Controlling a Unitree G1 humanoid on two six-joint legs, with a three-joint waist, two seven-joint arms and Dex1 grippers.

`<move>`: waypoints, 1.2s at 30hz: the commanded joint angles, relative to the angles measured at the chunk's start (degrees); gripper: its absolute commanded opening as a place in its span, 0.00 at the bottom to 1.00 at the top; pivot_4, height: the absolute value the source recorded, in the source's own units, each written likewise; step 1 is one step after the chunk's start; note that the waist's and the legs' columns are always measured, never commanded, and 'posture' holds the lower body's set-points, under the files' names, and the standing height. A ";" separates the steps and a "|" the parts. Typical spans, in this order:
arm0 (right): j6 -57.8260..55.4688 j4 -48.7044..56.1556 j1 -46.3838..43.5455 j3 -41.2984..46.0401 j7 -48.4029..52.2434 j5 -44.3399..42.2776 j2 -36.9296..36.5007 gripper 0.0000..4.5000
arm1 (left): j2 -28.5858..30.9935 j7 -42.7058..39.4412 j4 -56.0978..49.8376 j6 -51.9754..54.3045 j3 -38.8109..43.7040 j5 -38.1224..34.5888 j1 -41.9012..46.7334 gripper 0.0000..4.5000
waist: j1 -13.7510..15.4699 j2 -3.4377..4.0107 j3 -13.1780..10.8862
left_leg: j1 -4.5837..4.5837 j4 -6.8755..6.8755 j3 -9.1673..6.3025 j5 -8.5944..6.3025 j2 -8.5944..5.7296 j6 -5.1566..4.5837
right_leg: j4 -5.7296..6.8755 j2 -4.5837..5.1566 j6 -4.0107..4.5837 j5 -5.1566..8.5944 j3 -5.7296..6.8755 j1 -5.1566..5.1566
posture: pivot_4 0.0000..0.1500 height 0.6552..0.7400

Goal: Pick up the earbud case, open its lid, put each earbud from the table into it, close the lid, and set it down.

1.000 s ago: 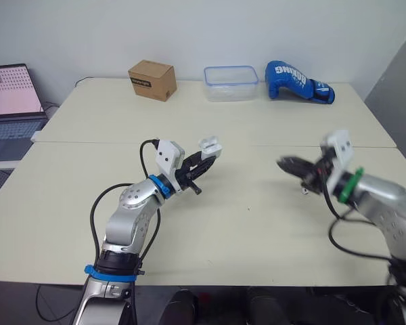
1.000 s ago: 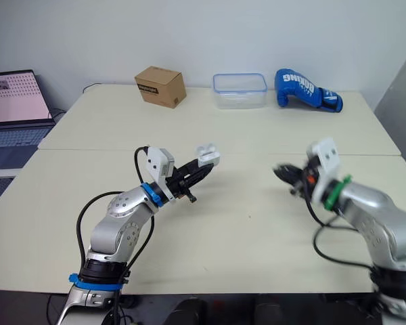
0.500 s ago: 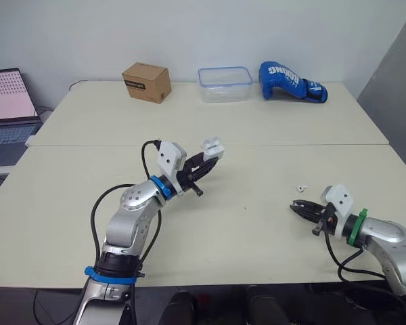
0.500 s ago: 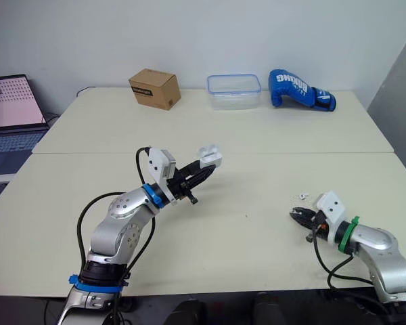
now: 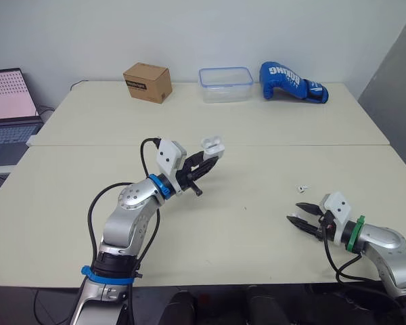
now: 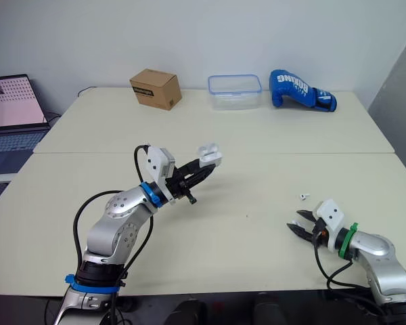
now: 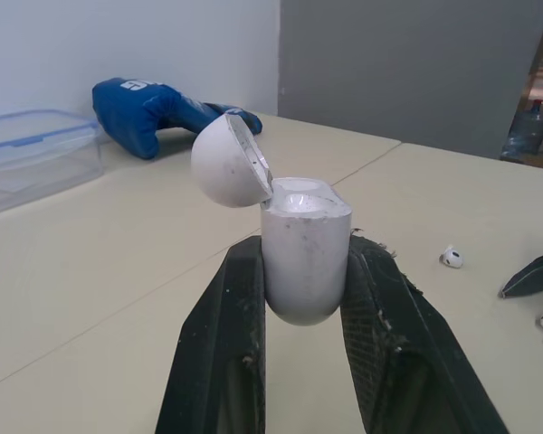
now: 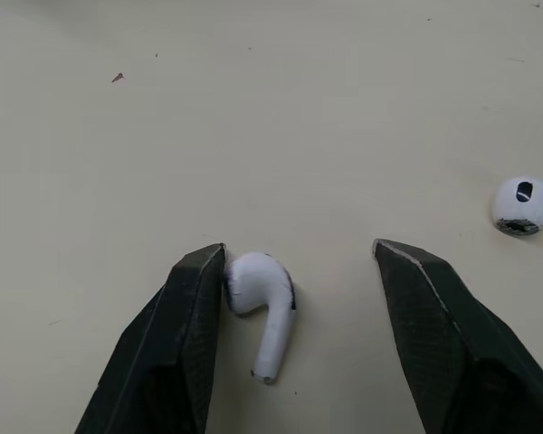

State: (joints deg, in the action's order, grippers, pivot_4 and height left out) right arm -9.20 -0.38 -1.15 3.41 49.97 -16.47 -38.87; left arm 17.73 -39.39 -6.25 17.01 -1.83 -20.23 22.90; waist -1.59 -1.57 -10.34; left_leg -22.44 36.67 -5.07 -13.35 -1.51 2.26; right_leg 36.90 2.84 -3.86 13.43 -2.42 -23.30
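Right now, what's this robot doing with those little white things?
The left gripper holds a small white plastic earbud case up off the cream table, its domed lid flipped open. The right gripper sits open low over the table, its black fingers either side of one white earbud, one finger touching it. A second white earbud lies nearby.

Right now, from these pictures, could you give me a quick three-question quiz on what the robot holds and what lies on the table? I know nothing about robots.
1. True or false: the lid of the earbud case held in the left gripper is shut.
2. What lies between the open fingers of the right gripper? A) an earbud B) a coin C) a screw
3. Fill in: ___ earbuds lie on the table.
Key: 1 false, the lid stands open. 2 A, and it touches one finger. 3 two; the other earbud lies apart from that gripper.
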 commanded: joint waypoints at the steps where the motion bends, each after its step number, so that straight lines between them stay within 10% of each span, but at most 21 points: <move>1: -1.47 1.32 0.27 1.57 -0.12 -0.03 -1.21 0.58 | -0.07 0.11 -2.23 -0.41 0.53 -0.96 0.71 0.17 | 0.03 0.00 0.00 | 0.00 0.00 0.00 0.00 0.00 0.00 | 0.00 0.00 0.00 0.00 0.00 0.00 | 1.00 1.00; 21: -14.73 3.18 -1.68 9.12 -0.34 -7.78 -1.90 0.58 | -0.70 0.19 -1.80 -0.81 0.45 -0.76 0.68 0.17 | 0.04 0.00 0.00 | 0.00 0.00 0.00 0.00 -0.01 0.00 | 0.00 0.00 0.02 -0.01 0.00 0.01 | 1.00 1.00; 36: -28.48 17.45 -5.71 2.12 6.39 -4.88 -22.62 0.58 | -0.23 0.53 -2.83 -0.61 0.54 -0.58 -0.49 0.17 | -0.01 0.05 -0.02 | 0.00 0.03 0.06 0.00 -0.03 -0.01 | 0.01 0.02 -0.03 0.02 -0.02 0.00 | 1.00 1.00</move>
State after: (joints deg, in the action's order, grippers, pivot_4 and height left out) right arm -35.53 13.21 -5.15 6.57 54.02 -21.57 -59.26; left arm 17.49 -39.20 -6.55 17.09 -1.83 -20.23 22.11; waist -1.60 -1.52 -10.36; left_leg -22.43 36.70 -5.00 -13.35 -1.53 2.26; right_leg 36.91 2.86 -3.91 13.46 -2.45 -23.30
